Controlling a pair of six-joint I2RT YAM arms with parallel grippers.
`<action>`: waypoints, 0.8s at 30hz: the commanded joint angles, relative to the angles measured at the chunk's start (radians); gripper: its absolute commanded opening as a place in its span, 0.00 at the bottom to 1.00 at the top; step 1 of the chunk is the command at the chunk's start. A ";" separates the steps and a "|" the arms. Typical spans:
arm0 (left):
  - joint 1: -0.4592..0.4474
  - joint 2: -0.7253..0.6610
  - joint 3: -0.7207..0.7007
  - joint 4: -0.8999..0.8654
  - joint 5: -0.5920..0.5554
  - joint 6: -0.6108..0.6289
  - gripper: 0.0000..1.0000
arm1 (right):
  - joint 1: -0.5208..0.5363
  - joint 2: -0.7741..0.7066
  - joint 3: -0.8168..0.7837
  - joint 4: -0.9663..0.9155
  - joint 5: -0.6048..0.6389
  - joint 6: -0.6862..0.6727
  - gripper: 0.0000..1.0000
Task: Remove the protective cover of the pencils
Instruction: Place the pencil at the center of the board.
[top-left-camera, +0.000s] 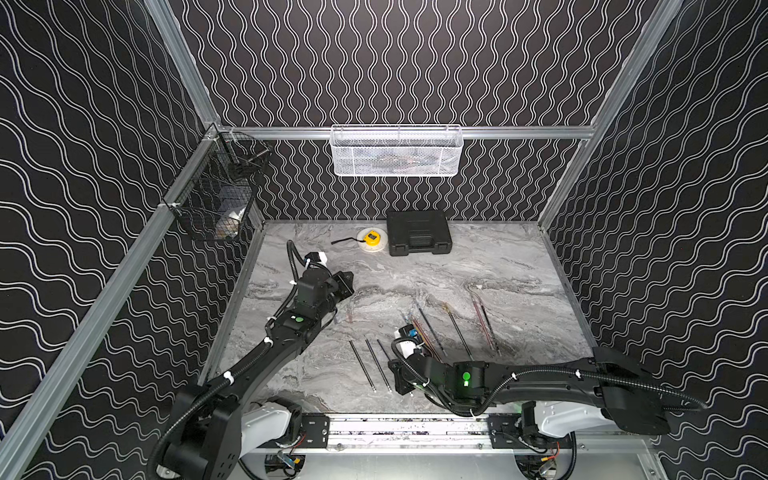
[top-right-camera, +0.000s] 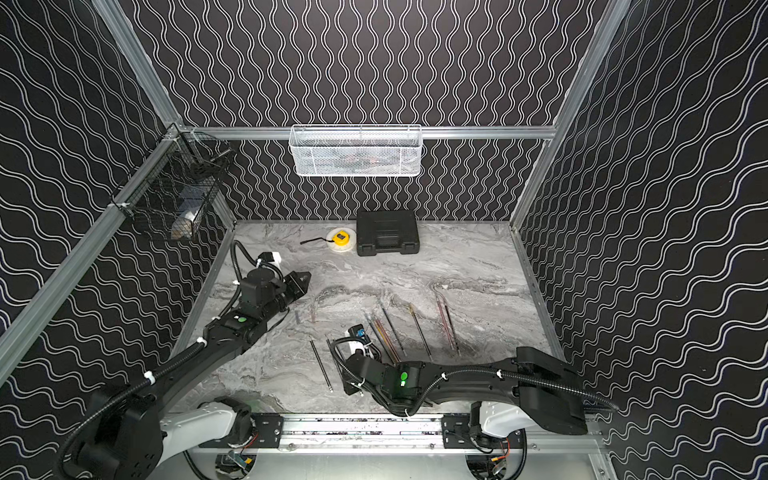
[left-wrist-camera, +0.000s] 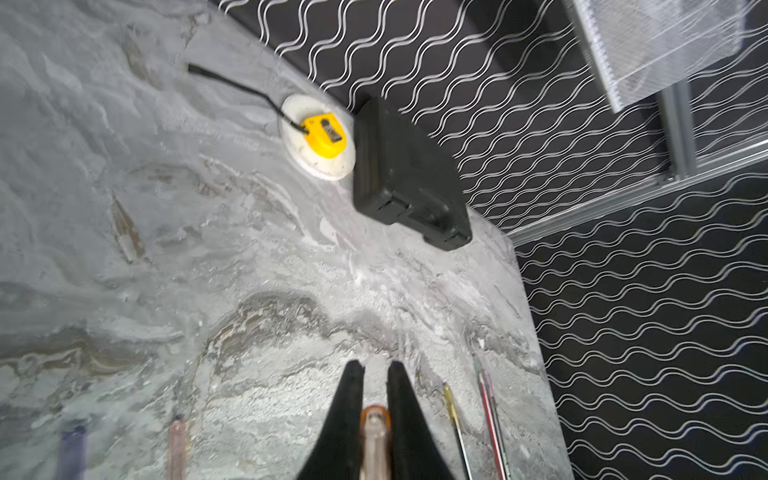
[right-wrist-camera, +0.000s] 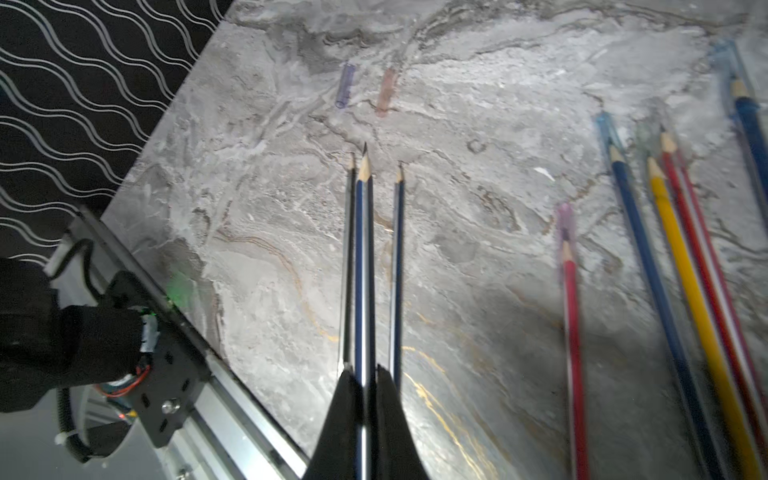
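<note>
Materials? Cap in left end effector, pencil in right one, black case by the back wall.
The cap in the left end effector looks like thin clear plastic, orange-tinted, glossy; you see through it. The pencil in the right end effector: wood under glossy dark-blue paint; bare pale wood at the sharpened tip. The case: probably moulded plastic, matte black, with ribs and latches.

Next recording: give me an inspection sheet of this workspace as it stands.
Surface: grey marble tabletop, no spills seen.
Job's things: two bare pencils lie near the front; capped pencils to their right; two loose caps lie apart from them.
Clutter: black case and yellow tape measure at the back.
Grippers: left gripper shut on an orange cap; right gripper shut on a third bare pencil.
Cables: black conduit zip-tied, no snag seen.
Surroundings: white basket on the back wall, black wire basket on the left.
</note>
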 joint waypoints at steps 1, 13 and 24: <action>-0.024 0.052 -0.028 0.094 0.004 -0.023 0.07 | 0.000 0.004 -0.045 0.004 0.064 0.058 0.00; -0.136 0.334 -0.031 0.181 -0.055 -0.012 0.08 | -0.018 0.200 -0.053 0.160 0.048 0.079 0.00; -0.136 0.402 -0.036 0.179 -0.053 -0.005 0.08 | -0.037 0.306 -0.047 0.235 0.025 0.097 0.00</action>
